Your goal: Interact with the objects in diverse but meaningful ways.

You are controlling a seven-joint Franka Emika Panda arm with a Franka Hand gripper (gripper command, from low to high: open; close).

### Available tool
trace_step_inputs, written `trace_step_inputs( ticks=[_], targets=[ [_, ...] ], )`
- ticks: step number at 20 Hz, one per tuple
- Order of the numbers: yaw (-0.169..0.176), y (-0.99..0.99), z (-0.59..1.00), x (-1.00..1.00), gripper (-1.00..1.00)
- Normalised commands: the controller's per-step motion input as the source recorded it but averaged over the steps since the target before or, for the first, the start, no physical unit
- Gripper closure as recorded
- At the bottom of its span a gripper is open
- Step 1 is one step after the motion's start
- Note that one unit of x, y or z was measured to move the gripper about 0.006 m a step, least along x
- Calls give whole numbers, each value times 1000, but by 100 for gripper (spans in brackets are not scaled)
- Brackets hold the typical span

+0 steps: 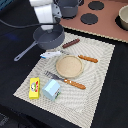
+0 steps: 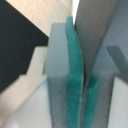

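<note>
My white gripper (image 1: pixel 48 25) hangs over the far rim of a dark grey pan (image 1: pixel 50 37), whose long handle (image 1: pixel 24 51) points toward the exterior view's left. In the wrist view the two teal pads (image 2: pixel 74 75) stand almost together, and the pan's thin wall is between them. On the woven mat (image 1: pixel 102 70) lie a white-and-blue tube (image 1: pixel 51 54), a reddish-brown stick (image 1: pixel 71 43), a round tan plate (image 1: pixel 69 66), a knife (image 1: pixel 87 58) and a fork (image 1: pixel 65 80) with orange handles, a pale blue carton (image 1: pixel 51 89) and a yellow box (image 1: pixel 34 88).
A toy stove top (image 1: pixel 107 22) with black burners runs along the back. A grey pot (image 1: pixel 67 7) stands on it behind my gripper. At the exterior view's right edge sits a pale bowl (image 1: pixel 123 17). Dark table surrounds the mat.
</note>
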Motion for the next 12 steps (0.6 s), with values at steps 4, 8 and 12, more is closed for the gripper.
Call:
trace_step_inputs(
  ticks=[4,8,12],
  targets=[
    [0,401,414,794,100],
    [0,403,409,761,100],
    [0,369,519,734,100]
  ],
)
